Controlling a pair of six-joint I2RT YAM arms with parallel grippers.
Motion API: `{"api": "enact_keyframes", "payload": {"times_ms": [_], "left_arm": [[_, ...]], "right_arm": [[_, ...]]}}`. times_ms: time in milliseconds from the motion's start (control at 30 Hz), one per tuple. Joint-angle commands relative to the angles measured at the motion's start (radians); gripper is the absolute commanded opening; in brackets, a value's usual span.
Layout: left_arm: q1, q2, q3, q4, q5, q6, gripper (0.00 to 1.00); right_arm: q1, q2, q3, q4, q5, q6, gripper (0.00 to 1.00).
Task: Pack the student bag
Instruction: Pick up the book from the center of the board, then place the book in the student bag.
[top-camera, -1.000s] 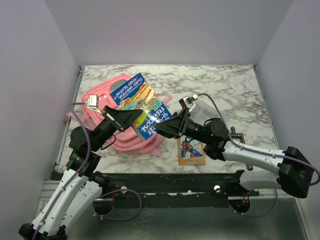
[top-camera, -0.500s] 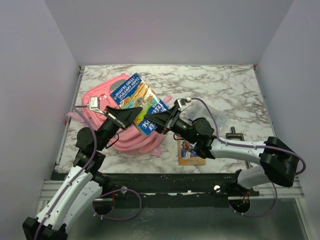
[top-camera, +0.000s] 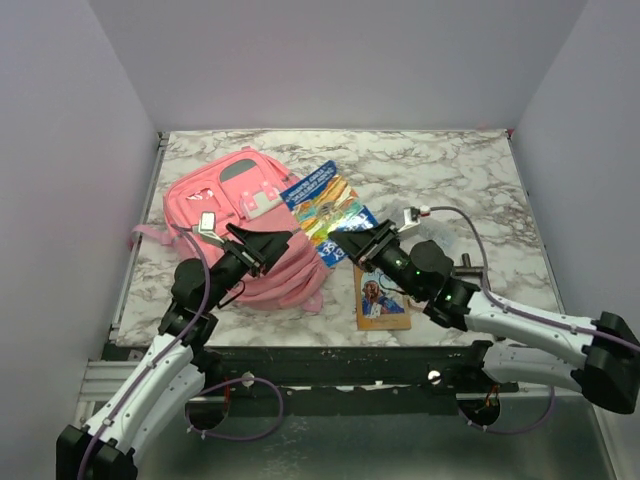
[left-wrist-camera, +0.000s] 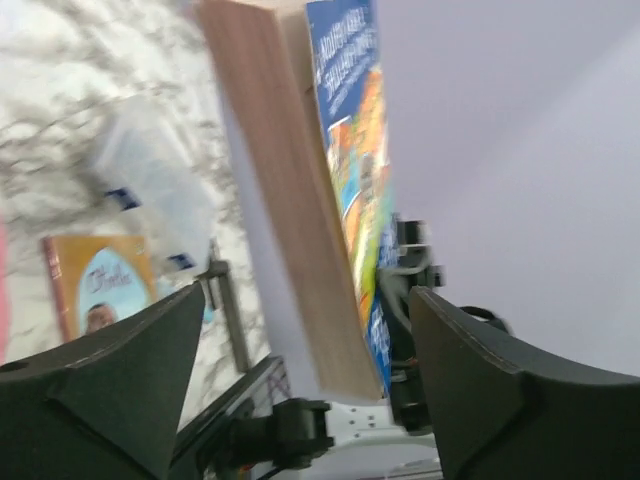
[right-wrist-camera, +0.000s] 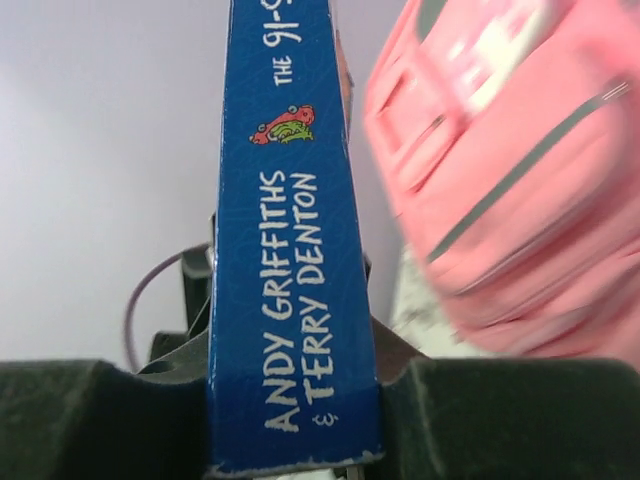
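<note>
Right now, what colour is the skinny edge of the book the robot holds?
Blue with white letters; the right wrist view shows the book spine best.

Right wrist cam: I saw the right gripper (right-wrist-camera: 295, 425) clamped on the book (right-wrist-camera: 290, 240), with a dark finger (right-wrist-camera: 100, 420) pressed against each cover. The blue spine faced the lens and ran up out of frame. I read "Andy Griffiths & Terry Denton" on it. The bag (right-wrist-camera: 510, 180), pink and blurred, filled the right side beyond the book. A cable (right-wrist-camera: 145, 295) looped left of the spine.
</note>
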Motion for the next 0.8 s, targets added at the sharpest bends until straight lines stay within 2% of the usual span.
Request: {"api": "enact_keyframes", "payload": {"times_ms": [0, 100, 200, 300, 333, 400, 500, 567, 667, 767], "left_arm": [[0.008, 0.036, 0.067, -0.276, 0.049, 0.151, 0.88], [0.007, 0.127, 0.166, -0.507, 0.047, 0.327, 0.89], [0.008, 0.270, 0.254, -0.702, 0.052, 0.475, 0.90], [0.000, 0.430, 0.347, -0.810, 0.118, 0.612, 0.90], [-0.020, 0.468, 0.369, -0.838, 0.100, 0.637, 0.90], [-0.085, 0.526, 0.420, -0.892, 0.003, 0.698, 0.90], [-0.203, 0.632, 0.532, -1.014, -0.215, 0.782, 0.89], [-0.248, 0.731, 0.616, -1.108, -0.318, 0.812, 0.84], [-0.300, 0.836, 0.680, -1.153, -0.368, 0.844, 0.76], [-0.341, 0.896, 0.726, -1.202, -0.432, 0.856, 0.74]], "right_arm": [[-0.025, -0.169, 0.100, -0.416, 0.337, -0.316, 0.01], [-0.028, -0.214, 0.205, -0.681, 0.507, -0.501, 0.02], [-0.028, -0.252, 0.260, -0.858, 0.636, -0.612, 0.00], [-0.028, -0.313, 0.258, -0.919, 0.668, -0.661, 0.01], [-0.028, -0.336, 0.249, -0.920, 0.658, -0.675, 0.01], [-0.029, -0.376, 0.223, -0.912, 0.636, -0.696, 0.01], [-0.030, -0.414, 0.194, -0.910, 0.621, -0.703, 0.01], [-0.030, -0.428, 0.193, -0.936, 0.602, -0.687, 0.01], [-0.030, -0.451, 0.169, -0.933, 0.574, -0.690, 0.01], [-0.029, -0.465, 0.171, -0.954, 0.553, -0.697, 0.01]]}}
